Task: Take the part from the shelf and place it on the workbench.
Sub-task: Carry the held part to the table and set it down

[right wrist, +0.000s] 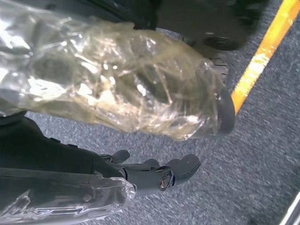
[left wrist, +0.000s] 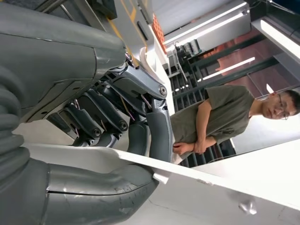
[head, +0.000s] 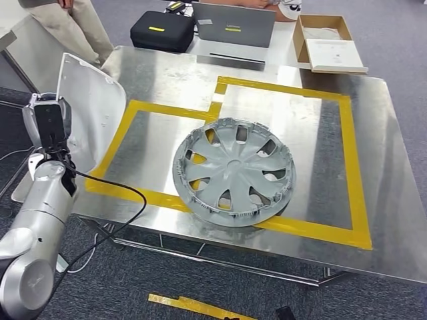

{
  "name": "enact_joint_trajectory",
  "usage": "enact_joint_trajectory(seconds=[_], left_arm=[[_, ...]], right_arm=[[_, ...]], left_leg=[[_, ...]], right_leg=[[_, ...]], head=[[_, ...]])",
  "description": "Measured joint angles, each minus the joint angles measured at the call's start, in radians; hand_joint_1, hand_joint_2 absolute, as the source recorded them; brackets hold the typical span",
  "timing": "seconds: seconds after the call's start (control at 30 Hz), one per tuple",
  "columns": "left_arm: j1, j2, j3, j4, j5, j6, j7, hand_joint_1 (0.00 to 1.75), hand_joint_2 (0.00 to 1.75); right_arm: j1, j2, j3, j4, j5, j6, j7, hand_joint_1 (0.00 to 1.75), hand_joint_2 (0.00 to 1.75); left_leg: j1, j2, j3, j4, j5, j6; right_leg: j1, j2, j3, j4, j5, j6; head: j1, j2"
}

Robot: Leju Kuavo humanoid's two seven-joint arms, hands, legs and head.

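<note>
Left hand grips the white panel by its edge: thumb on one face, dark fingers on the other. In the head view the panel stands upright at the left of the frame, over the left edge of the steel desk, not yet laid down.

Right hand hangs over grey carpet, fingers loosely extended, holding nothing.

Risks (judgement):
- Edge grip on a broad, thin panel; it could pivot or slip out if the wrist tilts.
- Panel sits at the desk edge; released here, it may tip off to the floor.
- Grey wheel cover fills the middle of the yellow tape outline; the panel could strike or overlap it.
- Black cable trails along the desk edge and could snag.

Writing: laptop lid logo, yellow label on black case, both too small to read.
</note>
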Motion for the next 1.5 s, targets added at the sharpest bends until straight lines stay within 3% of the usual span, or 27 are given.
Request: enact_joint_trajectory(seconds=[0.03,0.07,0.17,0.23,0.33,0.37,0.4,0.43,0.53,0.6,0.67,0.73,0.77,0.83,0.87,0.9,0.93,0.97,1.03,1.1,1.2,1.27,1.37,1.4,1.43,1.5], left_arm=[[0.0,0.0,0.001,0.0,0.005,0.0,0.0,1.75,1.75],[0.001,0.001,0.002,0.0,0.012,-0.001,0.0,1.75,1.75],[0.012,0.002,0.007,0.004,0.033,-0.006,0.0,1.75,1.75],[0.021,0.003,0.01,0.006,0.04,-0.007,-0.002,1.75,1.75],[0.034,0.006,0.021,0.015,0.048,-0.011,-0.005,1.75,1.75],[0.042,0.007,0.024,0.019,0.051,-0.013,-0.005,1.75,1.75],[0.047,0.008,0.026,0.022,0.053,-0.014,-0.005,1.75,1.75],[0.05,0.01,0.026,0.025,0.055,-0.016,-0.005,1.75,1.75],[0.043,0.015,0.029,0.027,0.062,-0.018,-0.002,1.75,1.75],[0.036,0.018,0.032,0.028,0.065,-0.019,0.0,1.75,1.75],[0.034,0.019,0.033,0.028,0.067,-0.019,0.002,1.75,1.75],[0.034,0.019,0.033,0.029,0.067,-0.019,0.002,1.75,1.75],[0.033,0.019,0.034,0.029,0.067,-0.019,0.002,1.75,1.75],[0.032,0.019,0.036,0.029,0.067,-0.02,0.002,1.75,1.75],[0.033,0.019,0.037,0.03,0.067,-0.02,0.002,1.75,1.75],[0.033,0.019,0.038,0.031,0.067,-0.02,0.002,1.75,1.75],[0.034,0.018,0.04,0.032,0.067,-0.02,0.002,1.75,1.75],[0.034,0.018,0.04,0.033,0.067,-0.02,0.002,1.75,1.75],[0.033,0.018,0.042,0.034,0.067,-0.02,0.003,1.75,1.75],[0.033,0.019,0.044,0.035,0.068,-0.021,0.005,1.75,1.75],[0.034,0.02,0.048,0.038,0.07,-0.02,0.011,1.75,1.75],[0.035,0.02,0.05,0.041,0.07,-0.02,0.013,1.75,1.75],[0.041,0.022,0.053,0.052,0.075,-0.022,0.02,1.75,1.75],[0.045,0.023,0.054,0.057,0.077,-0.024,0.024,1.75,1.75],[0.05,0.023,0.055,0.062,0.081,-0.027,0.028,1.75,1.75],[0.053,0.024,0.058,0.069,0.089,-0.033,0.036,1.75,1.75]], right_arm=[[0.0,0.0,0.0,0.0,-0.001,0.0,0.0,0.0,0.0],[0.0,0.0,0.0,0.001,-0.001,-0.001,0.0,0.0,0.0],[0.002,0.0,0.0,0.001,-0.004,-0.001,-0.001,0.0,0.0],[0.003,0.0,0.0,0.001,-0.006,-0.002,-0.004,0.0,0.0],[0.004,0.0,0.0,0.001,-0.007,-0.003,-0.008,0.0,0.0],[0.006,0.0,0.0,0.001,-0.008,-0.003,-0.008,0.0,0.0],[0.007,0.0,0.0,0.001,-0.009,-0.003,-0.009,0.0,0.0],[0.008,0.0,0.0,0.001,-0.01,-0.003,-0.009,0.0,0.0],[0.005,0.001,0.0,0.002,-0.012,-0.003,-0.009,0.0,0.0],[0.002,0.002,0.0,0.002,-0.013,-0.003,-0.01,0.0,0.0],[0.001,0.002,0.0,0.002,-0.014,-0.004,-0.009,0.0,0.0],[0.001,0.002,0.0,0.002,-0.015,-0.004,-0.01,0.0,0.0],[0.001,0.002,0.0,0.002,-0.015,-0.004,-0.01,0.0,0.0],[0.002,0.002,0.0,0.002,-0.015,-0.004,-0.01,0.0,0.0],[0.003,0.002,0.0,0.002,-0.015,-0.004,-0.01,0.0,0.0],[0.003,0.002,0.0,0.002,-0.015,-0.004,-0.01,0.0,0.0],[0.003,0.002,0.0,0.002,-0.015,-0.004,-0.01,0.0,0.0],[0.003,0.002,0.0,0.002,-0.015,-0.004,-0.01,0.0,0.0],[0.0,0.002,0.0,0.002,-0.017,-0.004,-0.01,0.0,0.0],[-0.001,0.002,0.0,0.002,-0.018,-0.005,-0.01,0.0,0.0],[0.002,0.003,0.0,0.002,-0.018,-0.006,-0.01,0.0,0.0],[0.001,0.004,0.0,0.002,-0.019,-0.006,-0.012,0.0,0.0],[0.002,0.004,0.0,0.002,-0.02,-0.006,-0.012,0.0,0.0],[0.003,0.004,0.0,0.002,-0.02,-0.007,-0.012,0.0,0.0],[0.005,0.004,0.0,0.002,-0.021,-0.008,-0.012,0.0,0.0],[0.005,0.005,0.0,0.002,-0.021,-0.011,-0.012,0.0,0.0]], left_leg=[[-0.001,0.0,0.002,0.002,-0.003,-0.004],[-0.003,0.0,0.002,0.003,-0.005,-0.009],[-0.003,0.0,-0.004,0.005,-0.007,-0.02],[-0.001,0.002,-0.017,0.034,-0.03,-0.029],[0.0,0.003,-0.094,0.213,-0.117,-0.041],[0.0,0.003,-0.119,0.267,-0.132,-0.041],[0.0,0.003,-0.131,0.29,-0.126,-0.04],[-0.001,0.003,-0.126,0.271,-0.099,-0.036],[-0.005,0.003,-0.048,0.089,0.006,-0.019],[-0.009,0.003,-0.018,0.023,0.013,-0.014],[-0.008,0.003,-0.013,0.009,0.007,-0.01],[-0.003,0.004,-0.01,0.004,0.011,-0.002],[-0.001,0.004,-0.009,0.001,0.013,0.002],[-0.001,0.005,-0.009,0.001,0.013,0.006],[-0.001,0.005,-0.009,0.002,0.013,0.006],[-0.001,0.005,-0.009,0.002,0.013,0.007],[-0.001,0.004,-0.008,0.003,0.013,0.006],[0.0,0.003,-0.007,0.003,0.012,0.006],[-0.002,0.002,-0.006,0.004,0.01,0.001],[-0.006,0.002,-0.008,0.006,0.009,-0.008],[-0.003,0.002,-0.01,0.007,0.011,-0.025],[-0.001,0.003,-0.027,0.048,-0.021,-0.033],[0.0,0.003,-0.106,0.23,-0.111,-0.04],[0.0,0.004,-0.125,0.274,-0.123,-0.041],[0.0,0.004,-0.129,0.285,-0.116,-0.041],[-0.001,0.004,-0.079,0.19,-0.056,-0.034]], right_leg=[[0.0,0.0,0.028,-0.057,0.024,-0.001],[0.001,0.001,0.046,-0.091,0.03,-0.004],[0.002,0.003,0.058,-0.11,0.016,-0.018],[-0.001,0.003,0.062,-0.116,0.016,-0.031],[-0.001,0.004,0.073,-0.119,0.011,-0.045],[-0.001,0.004,0.077,-0.118,0.009,-0.047],[-0.001,0.004,0.082,-0.118,0.007,-0.048],[0.0,0.005,0.086,-0.117,0.004,-0.048],[0.005,0.005,0.095,-0.115,-0.003,-0.043],[0.009,0.005,0.092,-0.112,-0.005,-0.036],[0.009,0.004,0.09,-0.114,-0.005,-0.026],[0.008,0.003,0.077,-0.091,-0.025,-0.015],[0.007,0.002,0.057,-0.05,-0.051,-0.009],[0.003,0.001,-0.005,0.086,-0.115,0.0],[0.002,0.001,-0.035,0.149,-0.137,0.003],[0.001,0.001,-0.051,0.182,-0.14,0.005],[0.0,0.001,-0.049,0.173,-0.124,0.005],[-0.001,0.001,-0.027,0.125,-0.092,0.005],[-0.002,-0.001,0.046,-0.021,-0.027,0.0],[0.001,-0.001,0.09,-0.104,-0.007,-0.007],[0.003,0.001,0.094,-0.113,-0.005,-0.025],[0.0,0.0,0.098,-0.121,0.0,-0.04],[-0.001,0.0,0.099,-0.124,0.001,-0.048],[0.0,0.0,0.099,-0.124,0.001,-0.049],[0.001,0.0,0.099,-0.123,0.001,-0.049],[0.002,0.001,0.1,-0.121,0.001,-0.049]], head=[[0.0,0.0],[-0.001,0.0],[-0.002,0.0],[-0.004,0.0],[-0.007,0.0],[-0.007,0.0],[-0.007,0.0],[-0.007,0.0],[-0.006,0.0],[-0.005,0.0],[-0.005,0.0],[-0.003,0.0],[-0.002,0.0],[0.001,0.0],[0.001,0.0],[0.001,0.0],[0.001,0.0],[0.002,0.0],[0.002,0.0],[0.0,0.0],[-0.001,0.0],[-0.004,0.0],[-0.008,0.0],[-0.008,0.0],[-0.008,0.0],[-0.009,0.0]])
